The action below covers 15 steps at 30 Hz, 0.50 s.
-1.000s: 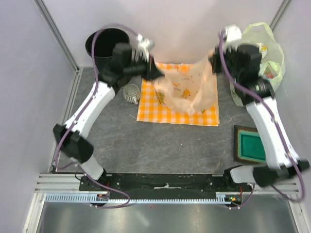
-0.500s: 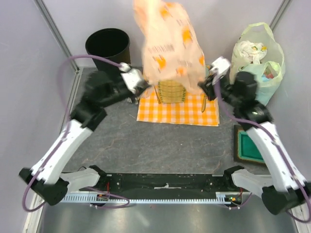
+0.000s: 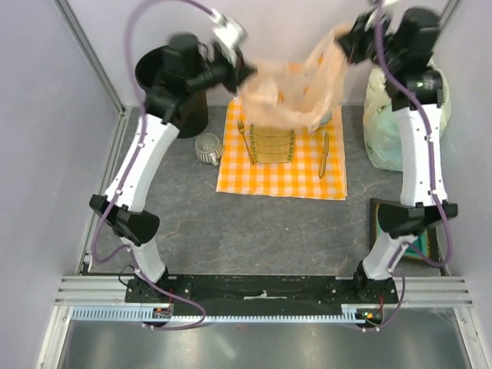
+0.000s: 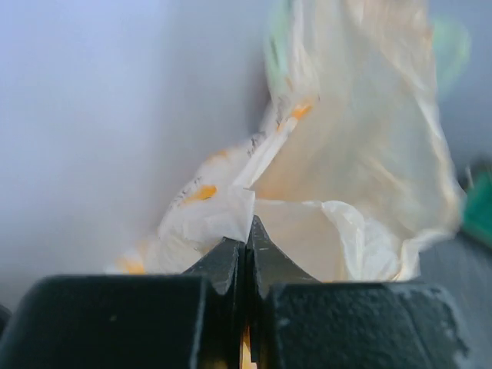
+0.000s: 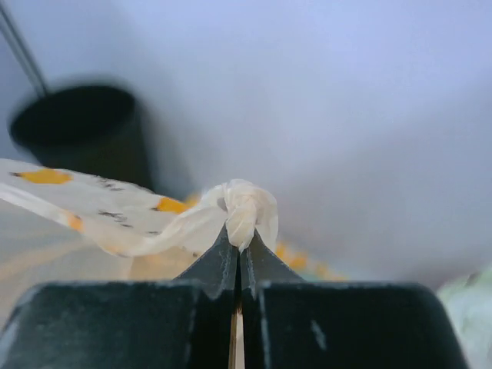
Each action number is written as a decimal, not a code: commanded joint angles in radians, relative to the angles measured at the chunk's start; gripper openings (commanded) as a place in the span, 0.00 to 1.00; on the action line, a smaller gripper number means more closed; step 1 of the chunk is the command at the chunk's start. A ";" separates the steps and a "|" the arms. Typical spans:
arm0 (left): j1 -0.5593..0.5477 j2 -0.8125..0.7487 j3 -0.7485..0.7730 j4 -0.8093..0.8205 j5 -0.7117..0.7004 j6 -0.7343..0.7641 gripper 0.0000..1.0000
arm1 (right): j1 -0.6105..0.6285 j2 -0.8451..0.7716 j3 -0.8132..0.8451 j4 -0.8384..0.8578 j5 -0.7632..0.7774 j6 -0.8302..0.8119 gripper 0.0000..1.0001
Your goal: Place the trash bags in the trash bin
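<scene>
The pale peach-orange trash bag (image 3: 288,92) hangs stretched in the air between my two grippers, above the checked cloth. My left gripper (image 3: 244,74) is shut on the bag's left edge; the left wrist view shows the plastic (image 4: 346,177) pinched at the fingertips. My right gripper (image 3: 346,44) is shut on a knotted loop handle (image 5: 247,207) of the bag. The black trash bin (image 3: 165,69) stands at the back left, partly hidden behind my left arm; it also shows in the right wrist view (image 5: 81,131), upright and apart from the bag.
An orange checked cloth (image 3: 280,173) holds a yellow plate stack (image 3: 270,142), a fork (image 3: 246,138) and a knife (image 3: 324,154). A small grey mug (image 3: 207,147) sits left of it. A pale green bag (image 3: 384,115) stands at the right wall, a green-lined tray (image 3: 411,231) near right.
Both arms have swung up and back. The bag, first low over the cloth, then raised high, now hangs stretched between the grippers, still above the cloth.
</scene>
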 commanded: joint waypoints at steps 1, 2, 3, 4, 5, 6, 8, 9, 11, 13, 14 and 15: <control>0.002 -0.112 0.373 0.397 -0.033 -0.178 0.02 | -0.017 -0.096 0.426 0.284 -0.185 0.237 0.00; -0.001 -0.201 0.223 0.589 -0.025 -0.173 0.02 | -0.014 -0.208 0.210 0.532 -0.233 0.271 0.00; -0.007 -0.281 -0.132 0.669 -0.013 -0.159 0.02 | 0.001 -0.330 -0.299 0.650 -0.213 0.286 0.00; -0.042 -0.388 -0.275 0.685 0.021 -0.036 0.02 | 0.024 -0.495 -0.491 0.692 -0.169 0.198 0.00; -0.071 -0.404 -0.385 0.533 0.006 0.047 0.02 | 0.061 -0.518 -0.613 0.451 -0.129 0.089 0.00; -0.093 -0.395 -0.524 0.428 -0.026 0.112 0.02 | 0.118 -0.477 -0.746 0.310 0.021 -0.032 0.00; -0.091 -0.306 -0.637 0.254 -0.106 0.113 0.02 | 0.121 -0.397 -0.902 0.053 0.087 -0.242 0.00; -0.078 -0.271 -0.774 0.163 -0.105 0.085 0.02 | 0.121 -0.348 -1.027 0.015 0.101 -0.299 0.00; -0.061 -0.187 -0.876 0.066 -0.037 0.063 0.02 | 0.130 -0.346 -1.143 -0.066 0.152 -0.383 0.00; -0.067 -0.151 -0.949 -0.080 0.015 0.095 0.02 | 0.135 -0.395 -1.188 -0.116 0.137 -0.390 0.00; -0.067 -0.162 -0.946 -0.116 0.038 0.099 0.02 | 0.133 -0.418 -1.138 -0.154 0.102 -0.386 0.00; -0.067 -0.177 -0.899 -0.140 0.058 0.108 0.02 | 0.127 -0.449 -1.086 -0.157 0.095 -0.367 0.00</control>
